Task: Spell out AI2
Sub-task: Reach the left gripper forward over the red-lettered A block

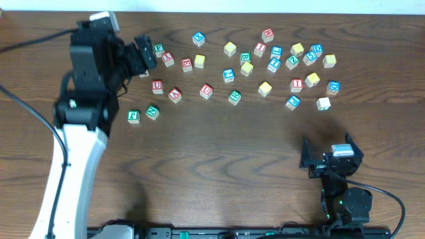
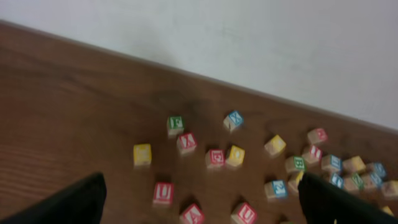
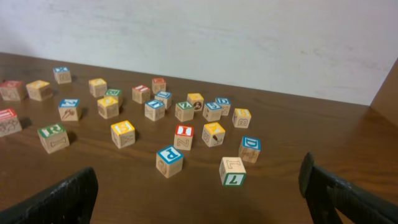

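Many lettered wooden blocks lie scattered across the far half of the table. A red A block (image 1: pixel 174 95) lies at the left of the spread and shows low in the left wrist view (image 2: pixel 193 214). A red I block (image 1: pixel 296 84) lies to the right, also in the right wrist view (image 3: pixel 184 132). A blue 2 block (image 1: pixel 228 75) lies mid-table and shows in the left wrist view (image 2: pixel 275 188). My left gripper (image 1: pixel 145 56) (image 2: pixel 200 186) is open and empty, hovering above the left end of the spread. My right gripper (image 1: pixel 329 154) (image 3: pixel 199 186) is open and empty, near the front right.
Two red U blocks (image 1: pixel 157 85) (image 1: pixel 206 91) flank the A block. A blue P block (image 3: pixel 169 160) and a green 7 block (image 3: pixel 232 171) are the closest to my right gripper. A pale wall rises behind the table's far edge.
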### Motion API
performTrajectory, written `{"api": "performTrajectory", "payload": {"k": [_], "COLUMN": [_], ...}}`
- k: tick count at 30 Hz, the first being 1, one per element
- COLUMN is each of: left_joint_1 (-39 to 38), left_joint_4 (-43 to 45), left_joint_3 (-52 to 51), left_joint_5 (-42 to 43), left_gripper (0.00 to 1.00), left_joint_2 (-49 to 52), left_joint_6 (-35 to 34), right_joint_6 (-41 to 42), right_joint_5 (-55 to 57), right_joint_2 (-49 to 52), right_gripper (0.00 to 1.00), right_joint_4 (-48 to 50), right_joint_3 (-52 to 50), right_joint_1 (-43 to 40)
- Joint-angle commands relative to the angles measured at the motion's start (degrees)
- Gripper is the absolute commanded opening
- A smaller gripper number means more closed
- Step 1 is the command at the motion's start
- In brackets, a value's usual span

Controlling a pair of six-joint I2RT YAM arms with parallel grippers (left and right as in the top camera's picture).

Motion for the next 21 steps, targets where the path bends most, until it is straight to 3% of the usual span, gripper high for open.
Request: {"api": "performTrajectory", "payload": {"k": [1,6,11,21], "left_joint_1": [0.28,0.28,0.28,0.28], "left_joint_4": [-6.60,-15.21,-20.26,-26.91], "left_joint_3": [12.55,24.52,29.94,31.17], "left_joint_5": [-1.14,-3.10,-2.91,-0.15], "left_gripper": [0.97,0.97,0.97,0.97], "left_joint_2": [5.99,13.44,18.53,28.11], "left_joint_6": [1.75,-5.81,-13.00,-15.06], "right_joint_6": [0.81,0.81,0.81,0.83], "right_joint_5": [0.20,0.20,0.20,0.20], "right_joint_2": [-0.37,-0.37,-0.37,-0.37], "right_gripper": [0.99,0.99,0.99,0.99], "right_joint_4": [-0.35,-0.35,-0.35,-0.35], "right_joint_3": [-0.07,-0.07,-0.07,-0.07], "right_joint_1": [-0.31,-0.31,-0.31,-0.31]}}
